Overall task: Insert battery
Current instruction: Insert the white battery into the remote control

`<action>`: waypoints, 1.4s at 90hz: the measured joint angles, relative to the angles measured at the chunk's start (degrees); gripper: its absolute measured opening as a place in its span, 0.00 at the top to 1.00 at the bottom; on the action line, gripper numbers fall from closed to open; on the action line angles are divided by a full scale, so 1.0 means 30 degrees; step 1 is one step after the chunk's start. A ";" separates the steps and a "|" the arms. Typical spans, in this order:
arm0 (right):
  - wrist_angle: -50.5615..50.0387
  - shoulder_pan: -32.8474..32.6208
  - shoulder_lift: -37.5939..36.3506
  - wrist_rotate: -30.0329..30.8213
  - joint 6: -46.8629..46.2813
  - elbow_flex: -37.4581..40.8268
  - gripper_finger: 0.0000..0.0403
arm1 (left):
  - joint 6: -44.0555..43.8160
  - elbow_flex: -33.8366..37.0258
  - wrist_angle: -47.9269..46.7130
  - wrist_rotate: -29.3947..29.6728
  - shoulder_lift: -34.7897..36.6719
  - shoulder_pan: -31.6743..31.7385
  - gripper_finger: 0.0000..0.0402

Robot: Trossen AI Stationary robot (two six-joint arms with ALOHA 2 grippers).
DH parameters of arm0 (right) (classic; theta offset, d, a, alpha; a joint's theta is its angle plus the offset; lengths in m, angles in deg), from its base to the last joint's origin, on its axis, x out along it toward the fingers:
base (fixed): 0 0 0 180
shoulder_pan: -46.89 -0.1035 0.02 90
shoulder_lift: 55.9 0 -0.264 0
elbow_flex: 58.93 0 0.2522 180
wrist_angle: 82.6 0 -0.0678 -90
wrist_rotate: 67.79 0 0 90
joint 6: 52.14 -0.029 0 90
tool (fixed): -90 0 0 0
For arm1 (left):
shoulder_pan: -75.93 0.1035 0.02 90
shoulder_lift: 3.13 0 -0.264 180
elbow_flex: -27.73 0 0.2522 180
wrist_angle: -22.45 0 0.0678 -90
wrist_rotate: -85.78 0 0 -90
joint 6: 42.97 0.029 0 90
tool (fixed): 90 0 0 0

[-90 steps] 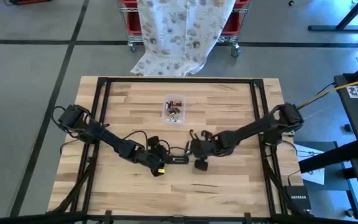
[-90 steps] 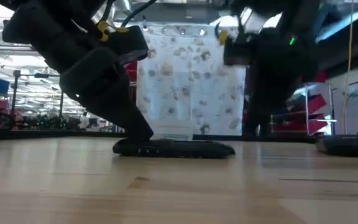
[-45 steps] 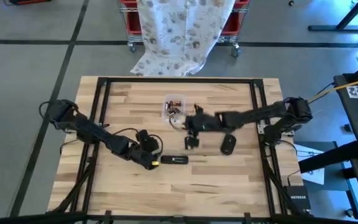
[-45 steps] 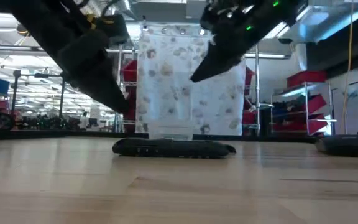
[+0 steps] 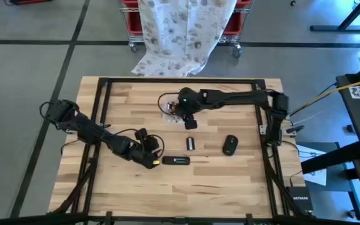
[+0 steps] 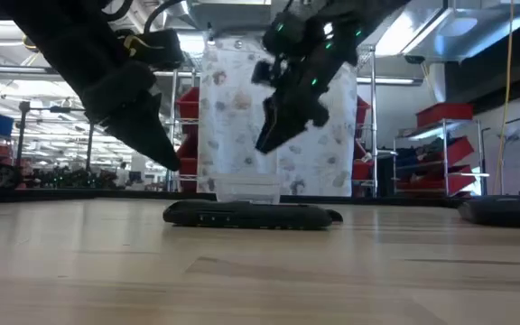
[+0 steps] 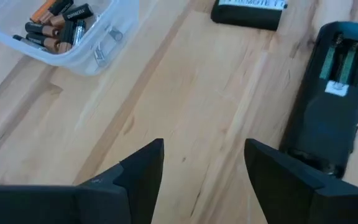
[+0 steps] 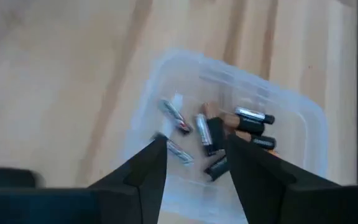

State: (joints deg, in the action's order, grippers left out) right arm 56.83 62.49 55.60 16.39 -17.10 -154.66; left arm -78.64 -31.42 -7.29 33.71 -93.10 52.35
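Overhead, the right gripper [image 5: 181, 107] hangs above the clear plastic tray [image 5: 169, 107] near the far middle of the table [image 5: 230, 181]. Its fingers [image 8: 143, 173] stand apart with nothing between them. The right wrist view shows loose batteries [image 8: 219, 134] in the tray, but they are blurred; their count cannot be read.

The left gripper [image 5: 153, 156] sits low at the near left, just beside the remote [image 5: 175, 160]. Its fingers [image 7: 143, 169] are spread and grip nothing. The left wrist view shows the remote's open battery bay [image 7: 340, 57] with both slots unfilled; the remote's lower end is cut off behind a finger.

A small flat black piece [image 5: 190, 143], possibly the battery cover, lies between tray and remote. A dark oval item [image 5: 230, 144] lies to its right; its kind cannot be determined. The low view shows only the remote's side edge [image 6: 253, 215].
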 joint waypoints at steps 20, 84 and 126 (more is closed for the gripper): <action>-0.3715 0.0748 0.3490 -0.0718 0.4265 -0.3561 0.64 | 0.0388 0.0007 -0.0074 -0.0001 0.0000 -0.0022 0.49; -0.4495 0.0787 0.5962 -0.0781 0.5418 -0.5125 0.89 | 0.0541 0.0007 0.0023 -0.0004 -0.0004 -0.0042 0.49; -0.6731 0.0188 0.5064 0.2093 0.2129 -0.6158 0.97 | 0.0152 0.0007 0.0010 -0.0012 -0.0004 -0.0437 0.49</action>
State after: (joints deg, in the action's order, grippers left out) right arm 36.63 63.05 70.79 22.67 -10.72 -173.13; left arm -78.18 -31.40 -7.26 33.67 -93.12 51.04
